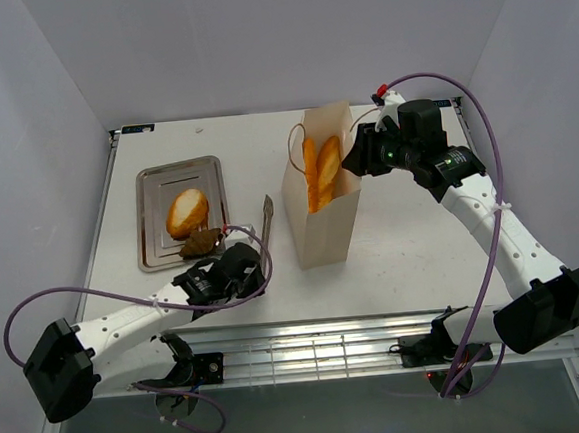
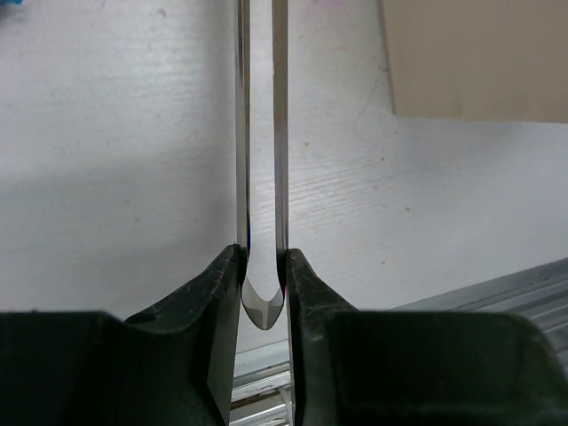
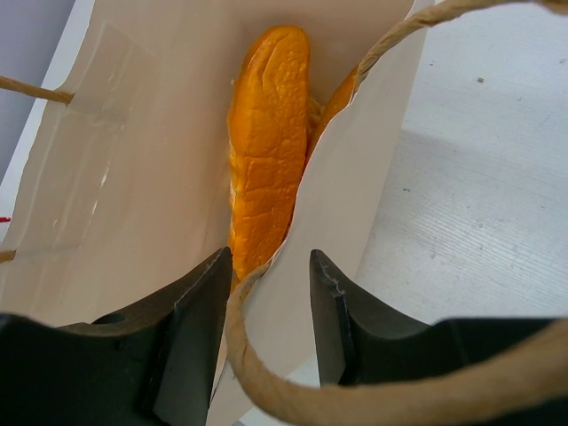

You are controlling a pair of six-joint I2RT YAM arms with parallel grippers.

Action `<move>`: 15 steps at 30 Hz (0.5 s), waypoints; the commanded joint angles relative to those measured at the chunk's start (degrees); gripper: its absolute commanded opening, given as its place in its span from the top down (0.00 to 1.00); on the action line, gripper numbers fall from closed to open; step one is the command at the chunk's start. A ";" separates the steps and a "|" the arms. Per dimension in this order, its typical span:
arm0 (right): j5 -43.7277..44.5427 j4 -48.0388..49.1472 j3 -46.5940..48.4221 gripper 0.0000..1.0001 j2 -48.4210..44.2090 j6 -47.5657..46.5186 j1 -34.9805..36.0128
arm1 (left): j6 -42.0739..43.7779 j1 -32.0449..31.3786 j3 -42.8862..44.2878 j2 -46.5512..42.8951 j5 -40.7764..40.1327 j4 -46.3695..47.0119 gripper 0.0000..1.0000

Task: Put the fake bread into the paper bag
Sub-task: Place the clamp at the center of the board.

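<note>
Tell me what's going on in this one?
The left gripper is shut on the joined end of the silver tongs, which point out over the table between the steel tray and the paper bag. The right gripper sits at the bag's rim, jaws apart astride one wall. Two long bread pieces already stand in the bag. An oval roll lies on the tray, with a darker brown piece at its near edge.

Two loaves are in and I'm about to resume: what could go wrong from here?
The cord handle loops across the right claw, which straddles the wall of the paper bag; pulling back could snag it and tip the bag. The baguettes stand tall in the mouth, so the roll may catch on them.
</note>
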 commanded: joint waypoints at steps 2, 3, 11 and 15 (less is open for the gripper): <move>0.98 0.47 1.83 0.53 -0.23 0.24 -0.36 | -6.80 -4.84 -1.18 3.33 -8.77 -3.91 0.85; 0.98 0.47 1.66 0.53 -0.23 0.16 -0.36 | -7.68 -5.55 -1.35 4.29 -9.83 -4.44 0.82; 1.15 0.47 1.57 0.54 -0.05 -0.11 -0.36 | -14.09 -8.37 -3.90 7.64 -14.15 -5.94 0.62; 1.06 0.39 1.39 0.54 -0.05 -0.28 -0.27 | -15.42 -8.72 -3.99 8.96 -14.32 -5.76 0.41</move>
